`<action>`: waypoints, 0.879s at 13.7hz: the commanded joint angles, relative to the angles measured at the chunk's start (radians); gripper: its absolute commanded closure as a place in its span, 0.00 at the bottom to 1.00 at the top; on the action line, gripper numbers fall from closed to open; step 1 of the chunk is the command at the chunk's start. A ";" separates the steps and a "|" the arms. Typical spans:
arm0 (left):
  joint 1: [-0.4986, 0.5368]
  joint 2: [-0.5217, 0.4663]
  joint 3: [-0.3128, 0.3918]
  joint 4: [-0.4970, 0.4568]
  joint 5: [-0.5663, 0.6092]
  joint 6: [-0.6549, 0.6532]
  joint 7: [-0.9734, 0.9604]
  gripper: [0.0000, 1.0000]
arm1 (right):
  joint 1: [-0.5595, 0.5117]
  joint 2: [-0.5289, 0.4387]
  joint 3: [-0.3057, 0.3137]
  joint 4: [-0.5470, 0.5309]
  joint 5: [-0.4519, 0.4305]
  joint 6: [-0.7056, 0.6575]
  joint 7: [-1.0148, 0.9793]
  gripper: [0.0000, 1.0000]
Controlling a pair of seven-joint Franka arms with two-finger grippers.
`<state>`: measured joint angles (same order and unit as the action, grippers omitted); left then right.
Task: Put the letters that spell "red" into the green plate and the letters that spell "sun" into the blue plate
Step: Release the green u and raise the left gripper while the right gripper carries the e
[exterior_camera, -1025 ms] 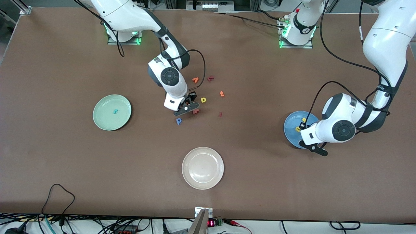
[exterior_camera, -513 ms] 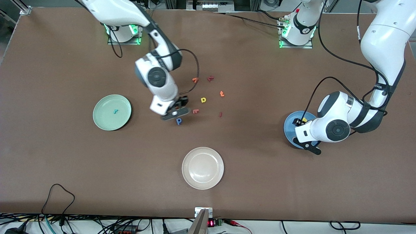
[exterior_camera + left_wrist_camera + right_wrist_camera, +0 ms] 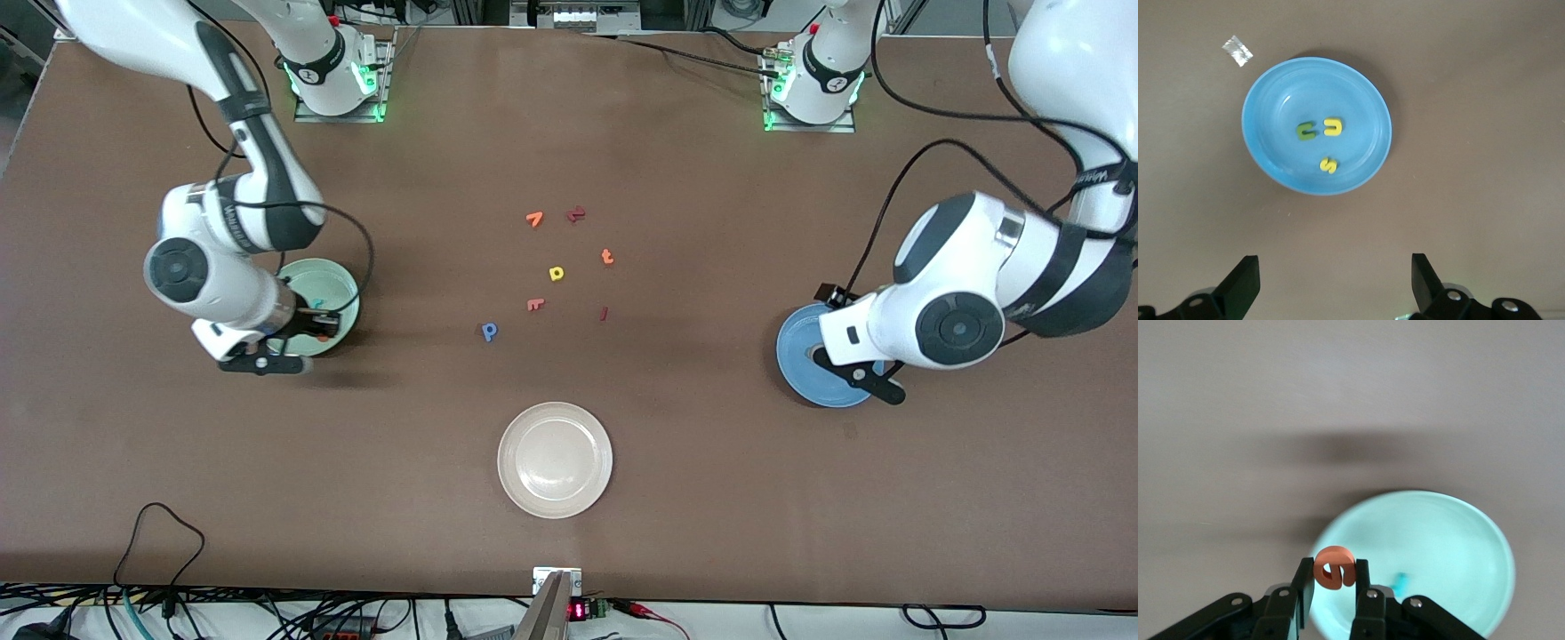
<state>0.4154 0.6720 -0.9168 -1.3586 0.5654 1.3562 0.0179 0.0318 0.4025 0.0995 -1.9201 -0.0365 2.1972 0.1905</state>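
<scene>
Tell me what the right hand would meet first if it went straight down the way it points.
Probably the green plate: the right hand, shut on the orange e, hangs over its rim, with the teal r lying farther in. Depth is unclear.

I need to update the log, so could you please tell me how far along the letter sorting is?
Done: s, u and n lie in the blue plate; r is in the green plate. In hand: the right pincer holds e over that plate's edge. Left: the blue, orange, red and yellow letters on the table.
</scene>
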 commanded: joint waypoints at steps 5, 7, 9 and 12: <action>-0.208 -0.327 0.408 -0.014 -0.396 -0.049 0.017 0.00 | -0.049 -0.060 0.019 -0.315 -0.094 0.301 -0.033 0.74; -0.315 -0.417 0.630 -0.028 -0.536 -0.011 0.005 0.00 | -0.076 -0.068 0.017 -0.327 -0.105 0.299 -0.061 0.74; -0.365 -0.513 0.778 -0.120 -0.616 0.157 0.005 0.00 | -0.114 -0.065 0.017 -0.326 -0.126 0.303 -0.094 0.74; -0.450 -0.661 0.892 -0.336 -0.621 0.452 0.007 0.00 | -0.122 -0.062 0.017 -0.323 -0.126 0.309 -0.092 0.71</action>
<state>0.0371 0.1461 -0.0969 -1.4980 -0.0407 1.6490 0.0155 -0.0763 0.3654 0.1048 -2.2144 -0.1446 2.4887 0.1041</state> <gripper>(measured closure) 0.000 0.714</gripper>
